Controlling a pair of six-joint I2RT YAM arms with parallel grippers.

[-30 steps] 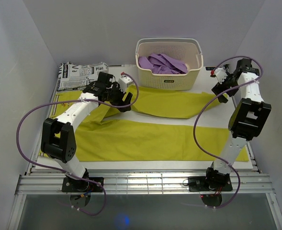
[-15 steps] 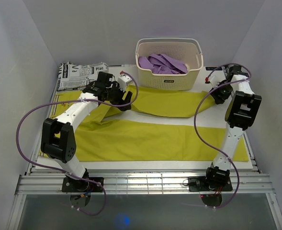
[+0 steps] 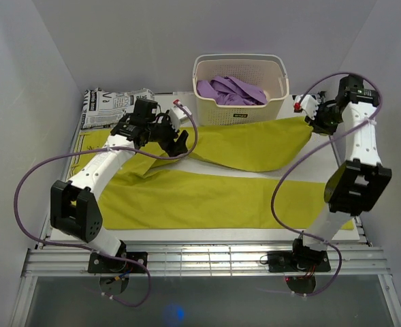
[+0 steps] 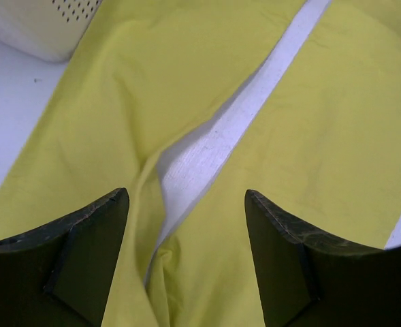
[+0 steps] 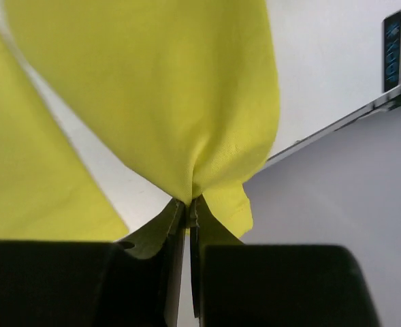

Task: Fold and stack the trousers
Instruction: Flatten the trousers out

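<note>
- The yellow trousers (image 3: 207, 197) lie spread across the white surface (image 3: 302, 170), with 2 legs running left to right.
- The near leg lies flat along the front of the surface. The far leg runs toward the right, and its end is raised off the surface.
- The right fingers (image 3: 316, 117) are closed tight on that raised end, just beside the right side of the basket (image 3: 241, 116).
- In the right wrist view the fabric (image 5: 152, 88) bunches to a pinch point between the right fingers (image 5: 173, 235) and hangs down from them.
- The left fingers (image 3: 180, 142) are spread wide and grip nothing, above the place where the 2 legs part.
- In the left wrist view a strip of bare surface (image 4: 207, 150) shows between the legs (image 4: 336, 136), framed by the left fingers (image 4: 84, 259).
- The basket stands at the far edge and holds purple clothing (image 3: 231, 90).
- A folded newsprint-patterned item (image 3: 115, 105) lies at the far left corner.
</note>
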